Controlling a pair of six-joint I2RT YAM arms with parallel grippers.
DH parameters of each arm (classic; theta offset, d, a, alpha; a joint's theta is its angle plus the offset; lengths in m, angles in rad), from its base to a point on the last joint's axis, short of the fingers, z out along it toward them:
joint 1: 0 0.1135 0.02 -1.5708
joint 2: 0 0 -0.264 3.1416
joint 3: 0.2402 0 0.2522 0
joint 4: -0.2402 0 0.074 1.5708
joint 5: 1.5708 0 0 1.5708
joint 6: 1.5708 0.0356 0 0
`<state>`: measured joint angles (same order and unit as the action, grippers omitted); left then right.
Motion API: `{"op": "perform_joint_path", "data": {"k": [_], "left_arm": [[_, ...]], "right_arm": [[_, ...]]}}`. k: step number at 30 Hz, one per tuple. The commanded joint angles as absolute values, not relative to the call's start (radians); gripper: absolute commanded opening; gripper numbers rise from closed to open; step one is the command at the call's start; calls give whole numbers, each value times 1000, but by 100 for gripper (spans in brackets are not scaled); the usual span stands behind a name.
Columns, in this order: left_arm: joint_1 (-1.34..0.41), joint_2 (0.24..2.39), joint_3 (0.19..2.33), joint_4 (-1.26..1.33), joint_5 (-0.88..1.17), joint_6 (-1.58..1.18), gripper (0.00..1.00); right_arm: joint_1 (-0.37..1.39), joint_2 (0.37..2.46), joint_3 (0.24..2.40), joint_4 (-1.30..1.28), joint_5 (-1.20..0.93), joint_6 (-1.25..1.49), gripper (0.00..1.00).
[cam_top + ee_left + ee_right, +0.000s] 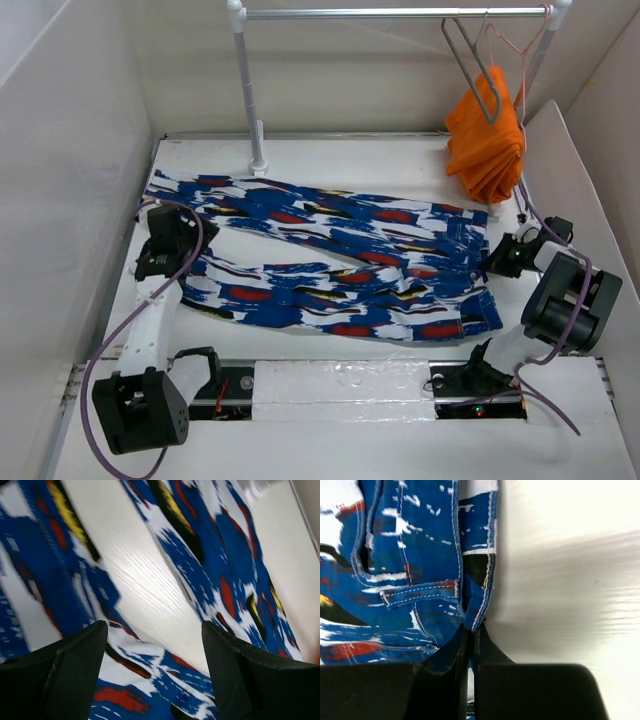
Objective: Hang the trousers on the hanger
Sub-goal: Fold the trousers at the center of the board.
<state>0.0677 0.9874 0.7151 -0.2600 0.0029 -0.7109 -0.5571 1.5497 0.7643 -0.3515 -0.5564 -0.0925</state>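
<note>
The trousers lie flat on the surface, legs toward the left, waistband toward the right. The right gripper has its jaws clenched on the very edge of the waistband, a thin bite of cloth. The left gripper hangs over the legs with jaws released, bare surface showing between them. The hanger hangs on the rail at far right, beside an orange garment. As I judge the risks, that shallow pinch may slip once the cloth's weight loads it. The left jaws may catch one leg only, or none. Trailing legs may foul the post.
</note>
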Motion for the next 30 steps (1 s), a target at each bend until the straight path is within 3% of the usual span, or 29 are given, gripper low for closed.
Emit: {"op": "perform_joint_path", "data": {"k": [1,3,4,5,6,7,10,14,18,22,30], "left_arm": [[180,1002,771,-359,-29,-660,72],[233,1023,782,-386,-31,-663,71],[247,1038,819,-420,-82,-678,69],[247,1039,819,-437,-115,-678,68],[247,1048,830,-443,-142,-690,68],[247,1051,834,-445,-167,-709,68],[256,1068,834,-454,-241,-745,68],[371,1124,812,-437,-178,-735,68],[631,1210,767,-449,-17,-692,66],[669,1203,732,-440,-133,-692,66],[718,1322,696,-381,-123,-699,63]], "right_arm": [[-565,1520,882,-285,-525,-32,0],[-554,1482,928,-319,-468,-17,0],[-554,1453,968,-348,-436,-8,7],[-554,1453,980,-363,-420,-2,8],[-540,1415,991,-368,-413,-2,19],[-520,1392,996,-368,-407,-2,47],[-497,1324,1002,-428,-463,-20,62],[-450,1154,833,-393,-569,33,62],[-352,961,661,-371,-643,87,56],[-191,749,546,-393,-650,133,39],[-98,724,469,-471,-710,25,52]]}}
